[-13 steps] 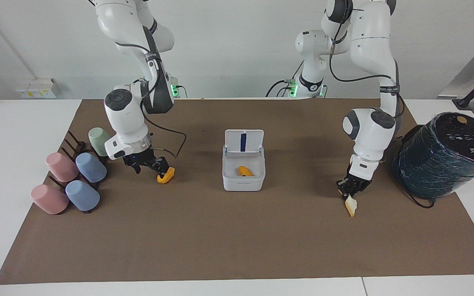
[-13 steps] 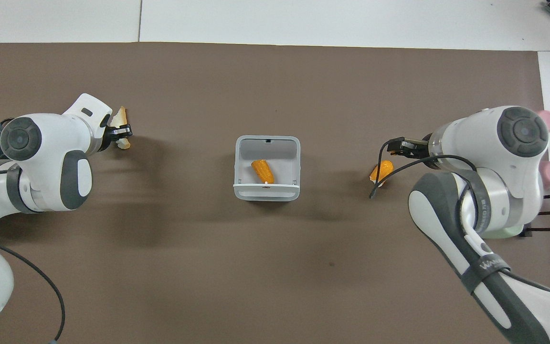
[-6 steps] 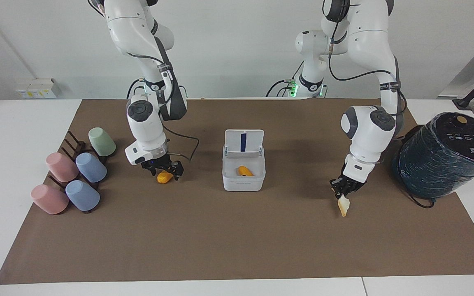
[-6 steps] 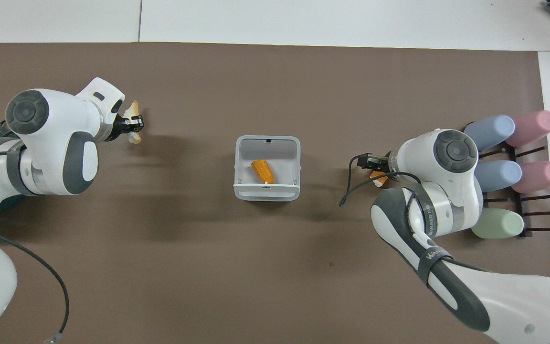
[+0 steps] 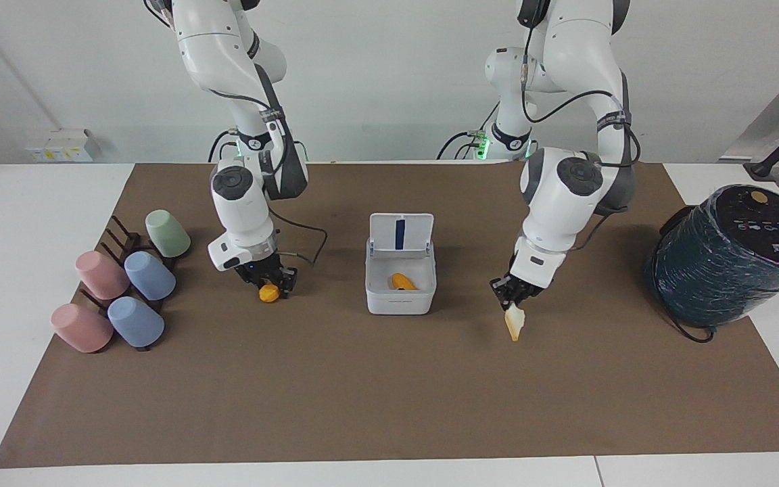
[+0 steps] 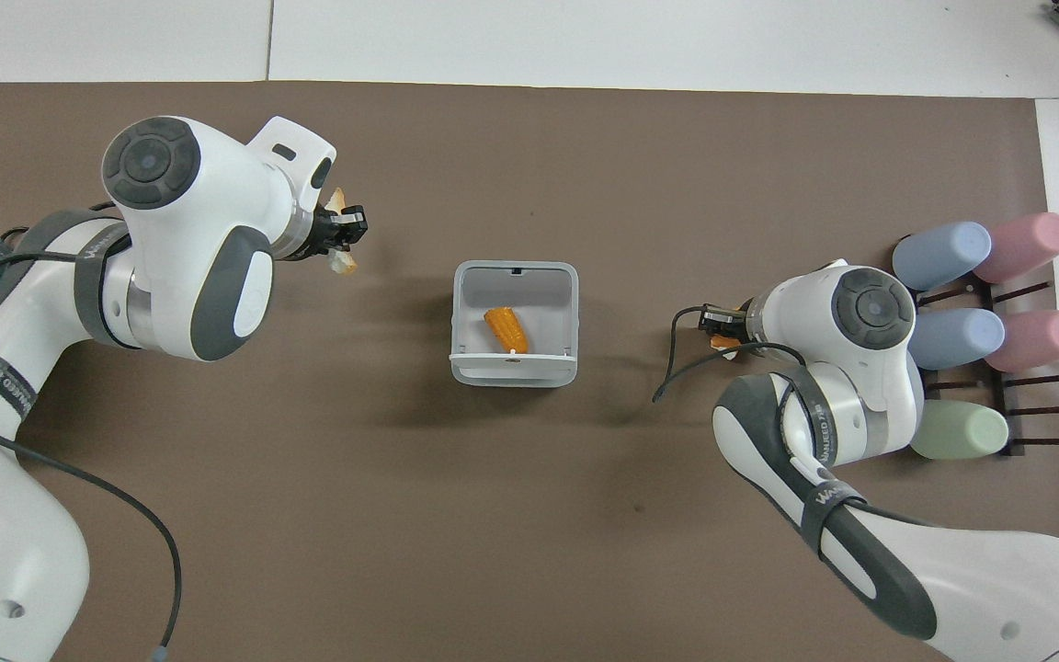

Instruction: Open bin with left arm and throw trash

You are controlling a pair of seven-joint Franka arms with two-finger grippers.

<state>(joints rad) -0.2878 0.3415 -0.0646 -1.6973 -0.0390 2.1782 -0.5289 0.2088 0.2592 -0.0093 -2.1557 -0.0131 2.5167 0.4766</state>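
Since a second ago both arms have shifted toward the middle of the frame: the left gripper has carried the bread wedge from near the dark wrapped cylinder to a spot over the mat beside the bin, and the right gripper has dropped onto the orange chunk and drawn its fingers in around it.

In the facing view the left gripper's fingertips are pinched shut on the wedge's middle, and the wedge hangs clear of the brown mat at centre right. From overhead only a sliver of that wedge shows past the left wrist, in the upper left of the frame.

At centre left of the facing view the right gripper sits low, its fingers close on either side of the chunk; whether it is lifted or resting on the mat cannot be made out. Overhead, the right wrist covers nearly all of that chunk (just an orange edge peeks out).

At frame centre the bin stands with its lid upright, another orange chunk lying inside. Pastel cups lie on a rack at the far left.
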